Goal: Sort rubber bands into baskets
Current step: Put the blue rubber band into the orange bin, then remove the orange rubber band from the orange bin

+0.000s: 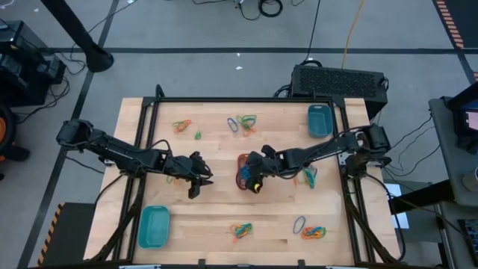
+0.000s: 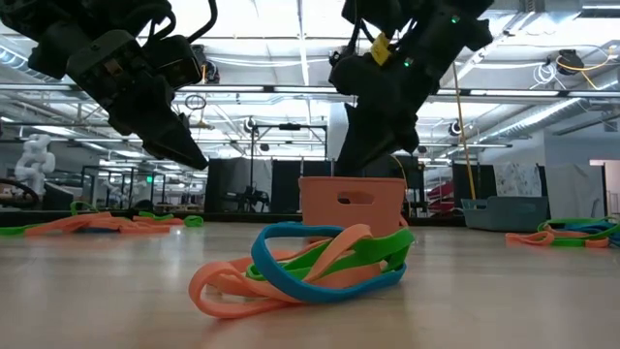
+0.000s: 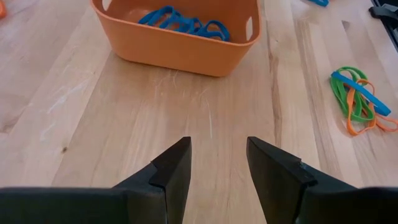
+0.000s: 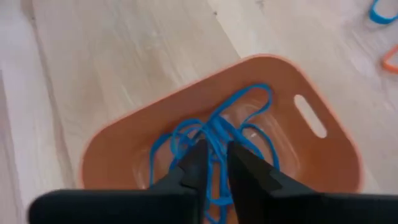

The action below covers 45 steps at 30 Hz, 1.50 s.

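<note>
The orange basket (image 1: 243,170) stands mid-table with several blue rubber bands (image 4: 217,134) lying in it. My right gripper (image 4: 216,163) hangs just above the basket's inside, pointing steeply down, its fingers a narrow gap apart. My left gripper (image 3: 217,162) waits open above bare wood to the left of the basket (image 3: 180,43), with nothing between its fingers. Loose orange, blue and green bands lie in small heaps (image 1: 243,122) (image 1: 240,230) on the table. My right gripper stands over the blue bands in the basket from above. A blue strand (image 4: 217,146) shows in the gap between its fingertips. Whether the fingers touch it I cannot tell.
One teal basket (image 1: 319,121) stands at the far right and another (image 1: 154,226) at the near left. More band heaps lie at the far left (image 1: 181,125), near right (image 1: 312,232) and beside the right arm (image 1: 308,175). A tangle (image 2: 310,267) lies close to the low camera.
</note>
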Tool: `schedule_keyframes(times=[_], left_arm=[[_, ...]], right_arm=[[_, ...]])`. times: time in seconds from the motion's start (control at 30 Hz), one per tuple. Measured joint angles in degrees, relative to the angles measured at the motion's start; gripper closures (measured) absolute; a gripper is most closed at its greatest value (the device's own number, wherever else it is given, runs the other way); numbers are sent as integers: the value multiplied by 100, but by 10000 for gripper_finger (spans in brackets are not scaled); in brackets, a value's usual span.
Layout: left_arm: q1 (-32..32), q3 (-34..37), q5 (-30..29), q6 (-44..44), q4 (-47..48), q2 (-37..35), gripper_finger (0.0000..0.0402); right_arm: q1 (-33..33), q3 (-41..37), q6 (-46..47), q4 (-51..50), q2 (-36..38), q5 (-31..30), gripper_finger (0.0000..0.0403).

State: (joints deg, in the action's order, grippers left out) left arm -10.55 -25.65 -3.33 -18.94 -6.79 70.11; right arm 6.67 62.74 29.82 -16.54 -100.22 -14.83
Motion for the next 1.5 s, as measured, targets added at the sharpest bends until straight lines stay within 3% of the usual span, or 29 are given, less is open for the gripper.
schedule_keyframes(times=[0.27, 0.57, 0.83, 1.5], left_arm=[[0, 0, 2, 15, 26, -2, 240], [0, 0, 2, 17, 28, -2, 240], [0, -1, 2, -10, 21, -1, 240], [0, 0, 2, -9, -2, -2, 240]], right_arm=[[-38, 48, -179, -946, 510, 4, 292], [293, -580, -437, -1355, 831, -180, 287], [278, -1489, -1015, 36, 830, -184, 287], [121, -1690, -1475, 602, 564, -269, 287]])
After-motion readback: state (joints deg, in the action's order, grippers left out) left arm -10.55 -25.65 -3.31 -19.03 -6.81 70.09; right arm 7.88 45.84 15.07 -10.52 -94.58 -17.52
